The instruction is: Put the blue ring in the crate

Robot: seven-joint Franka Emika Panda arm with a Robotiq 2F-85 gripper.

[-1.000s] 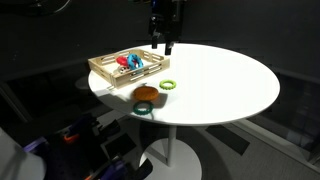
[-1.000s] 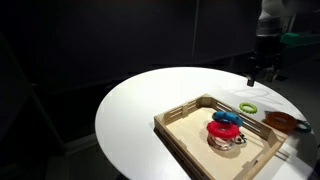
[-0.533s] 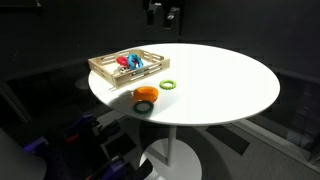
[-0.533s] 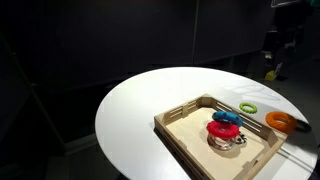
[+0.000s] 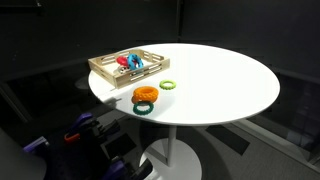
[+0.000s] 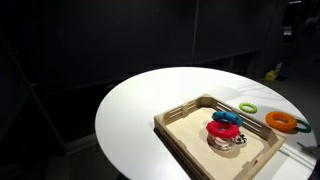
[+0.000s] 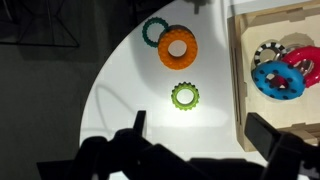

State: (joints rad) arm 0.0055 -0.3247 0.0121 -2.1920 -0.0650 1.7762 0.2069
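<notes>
Wrist view shows the white round table [image 7: 120, 90] from above. A dark green ring [image 7: 155, 32], a fat orange ring [image 7: 178, 47] and a pale green ring [image 7: 185, 96] lie left of the light wooden crate [image 7: 268, 9]. The bright blue ring [image 7: 277, 80] lies inside the crate, right beside a red ring [image 7: 305, 62]. The claw [image 7: 200, 128] hangs wide open, holding nothing.

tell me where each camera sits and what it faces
Exterior view: near the crate, looking across the table; arm at top right.
Exterior view: beside the table, crate on its left; no arm shows.
Wrist view: high up, looking down; open gripper at bottom.
All share crate, blue ring, orange ring.
</notes>
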